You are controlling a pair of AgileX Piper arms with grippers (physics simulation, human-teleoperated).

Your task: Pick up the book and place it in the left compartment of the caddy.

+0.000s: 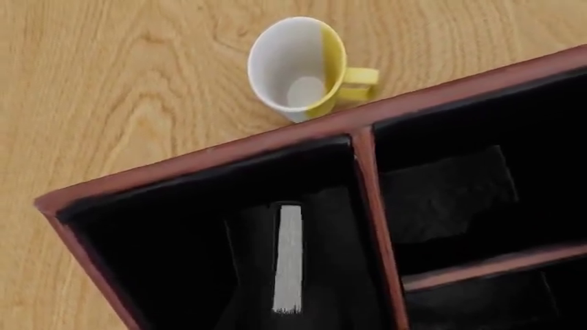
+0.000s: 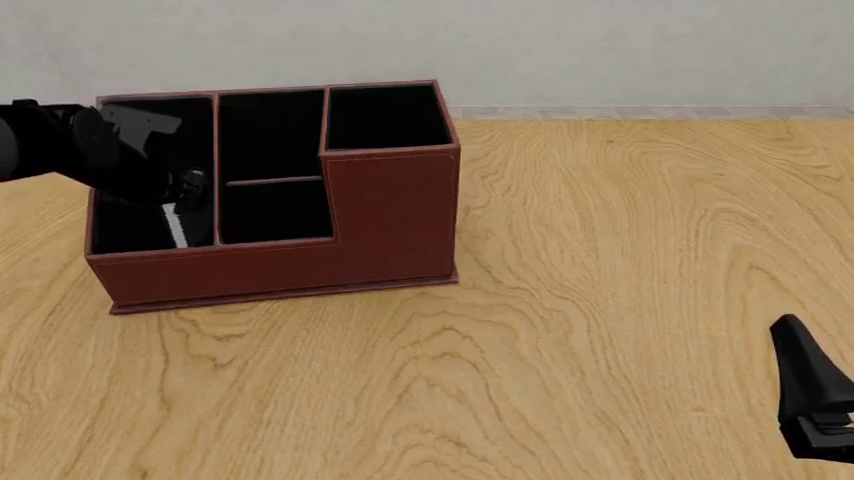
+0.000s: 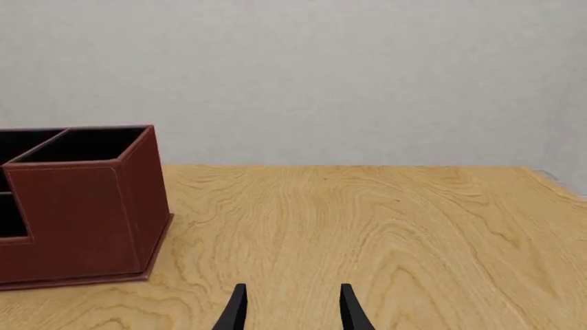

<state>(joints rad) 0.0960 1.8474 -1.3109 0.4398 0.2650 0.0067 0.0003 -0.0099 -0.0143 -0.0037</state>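
The reddish-brown caddy (image 2: 267, 275) stands at the table's left; it also shows in the left wrist view (image 1: 275, 141) and the right wrist view (image 3: 82, 220). My left gripper (image 2: 184, 190) reaches down into its long left compartment (image 2: 127, 225). The black book (image 1: 288, 258) stands inside that compartment (image 1: 156, 247), white page edge up, with dark fingers open on both sides. The white edge also shows in the front view (image 2: 174, 225). My right gripper (image 2: 814, 400) is open and empty at the table's near right; its fingertips (image 3: 236, 309) show apart.
A yellow mug with a white inside (image 1: 298, 69) lies on the table just outside the caddy's wall, hidden in the front view. The caddy's two small middle sections (image 2: 274, 190) and tall square section (image 2: 387, 115) sit right of the left compartment.
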